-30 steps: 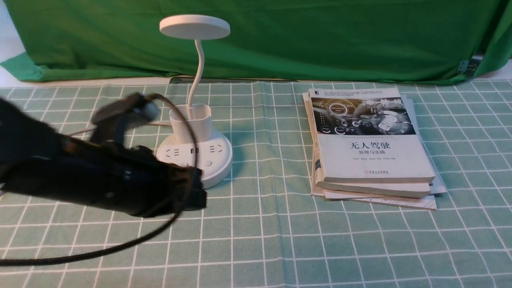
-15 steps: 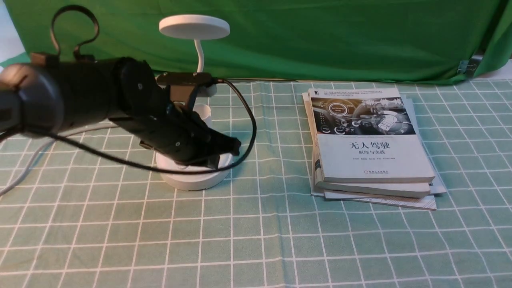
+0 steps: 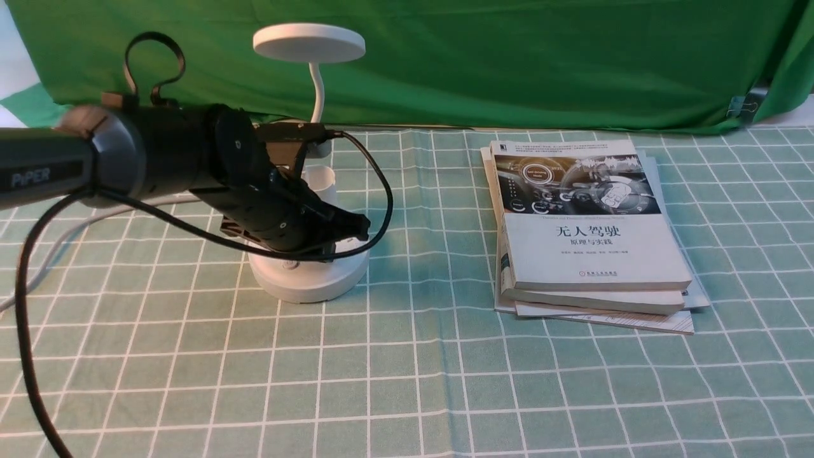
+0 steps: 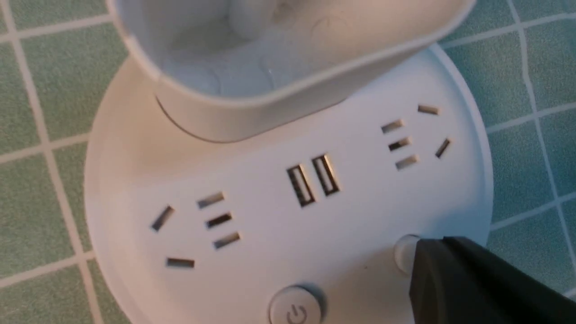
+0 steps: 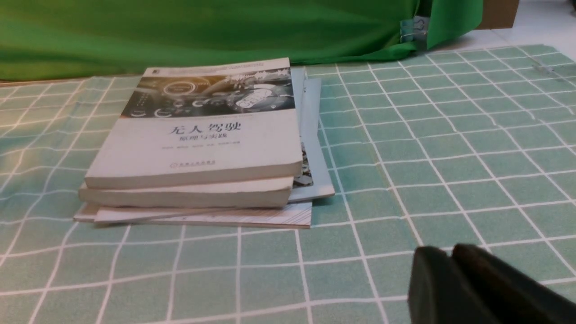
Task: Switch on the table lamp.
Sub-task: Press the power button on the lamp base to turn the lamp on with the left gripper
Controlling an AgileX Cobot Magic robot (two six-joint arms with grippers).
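The white table lamp (image 3: 309,42) stands left of centre on the checked cloth, its disc head unlit. My left arm reaches across its round base (image 3: 311,283) and hides most of the cup holder. The left gripper (image 3: 361,229) is shut. In the left wrist view the left gripper (image 4: 420,246) has its tip on the small round button (image 4: 402,253) at the base's rim. The power-symbol button (image 4: 294,308) lies apart from it, untouched. The cup holder (image 4: 270,103) rises behind the sockets. My right gripper (image 5: 450,255) is slightly open and empty, well above bare cloth.
A stack of books (image 3: 591,235) lies right of the lamp, seen nearer as books (image 5: 198,144) in the right wrist view. A green backdrop (image 3: 509,63) closes the far edge. The lamp's white cord (image 3: 38,267) trails off left, and my arm's black cable (image 3: 381,191) loops beside the base.
My left arm has come down from the near left and over the lamp base. In the last half second it settled slightly lower and leftward. Lamp and books have not moved.
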